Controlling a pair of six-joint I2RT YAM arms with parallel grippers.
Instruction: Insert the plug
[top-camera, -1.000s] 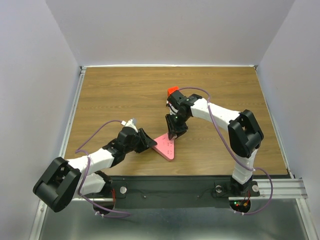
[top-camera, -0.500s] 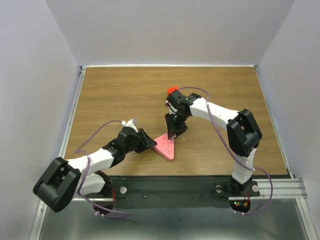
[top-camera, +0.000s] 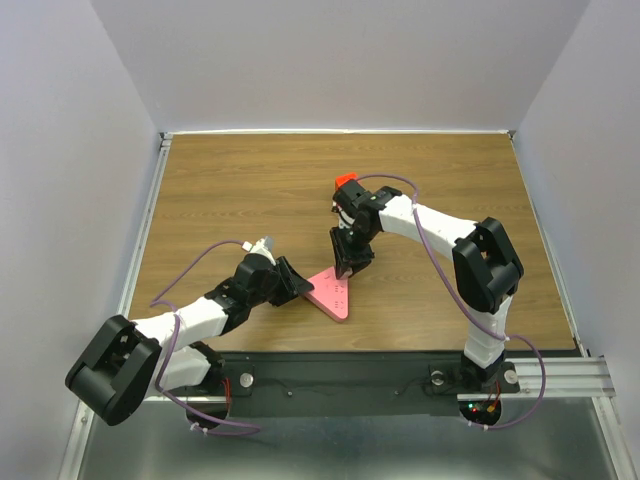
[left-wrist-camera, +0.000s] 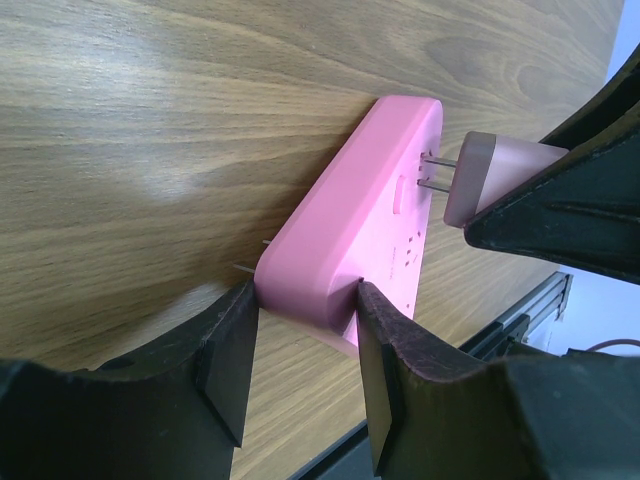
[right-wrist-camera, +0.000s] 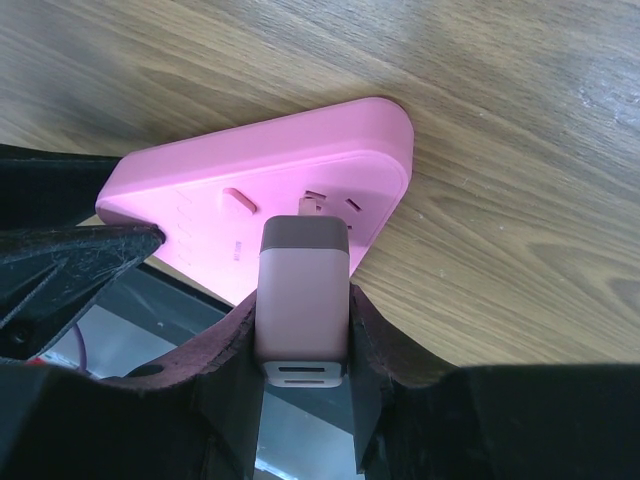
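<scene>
Table (top-camera: 250, 180): pink socket block (top-camera: 332, 292) lies by the near edge, mid-width. Left gripper (left-wrist-camera: 305, 300) clamps its corner. Right gripper (right-wrist-camera: 300, 330) clenches the plug (right-wrist-camera: 304, 285) at the slots. Prongs (left-wrist-camera: 432, 172) bare, unseated; pushing home remains.

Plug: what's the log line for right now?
left gripper grips pink socket | right gripper grips plug | prongs mostly exposed

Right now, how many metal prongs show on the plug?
2. Left wrist view: upper prong and lower prong jut from the plug toward the pink socket block; the right wrist view hides them.
</scene>
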